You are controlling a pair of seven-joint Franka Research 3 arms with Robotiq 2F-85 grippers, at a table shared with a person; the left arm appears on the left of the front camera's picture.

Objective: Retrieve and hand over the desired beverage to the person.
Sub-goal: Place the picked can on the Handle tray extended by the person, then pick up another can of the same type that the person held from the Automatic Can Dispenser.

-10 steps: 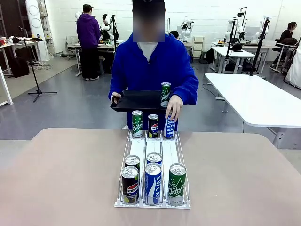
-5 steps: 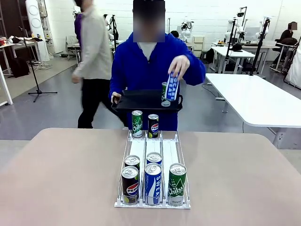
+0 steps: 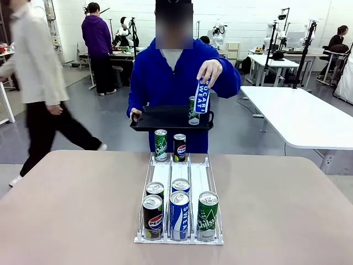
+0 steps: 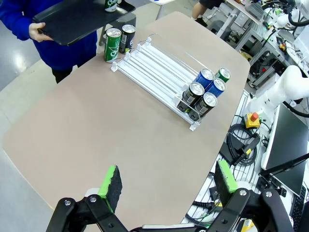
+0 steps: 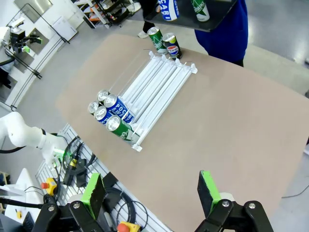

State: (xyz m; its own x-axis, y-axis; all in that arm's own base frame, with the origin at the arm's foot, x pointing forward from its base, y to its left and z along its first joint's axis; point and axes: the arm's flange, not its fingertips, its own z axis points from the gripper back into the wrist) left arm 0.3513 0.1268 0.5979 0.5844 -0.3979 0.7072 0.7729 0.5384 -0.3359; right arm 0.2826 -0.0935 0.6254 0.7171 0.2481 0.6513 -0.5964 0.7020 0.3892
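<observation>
The person in a blue hoodie holds a blue can nearly upright over a black tray.

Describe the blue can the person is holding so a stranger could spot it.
Across the table stands the person in the blue hoodie with a black tray. The blue can hangs from their raised hand over the tray, unlike the green can standing on it.
</observation>
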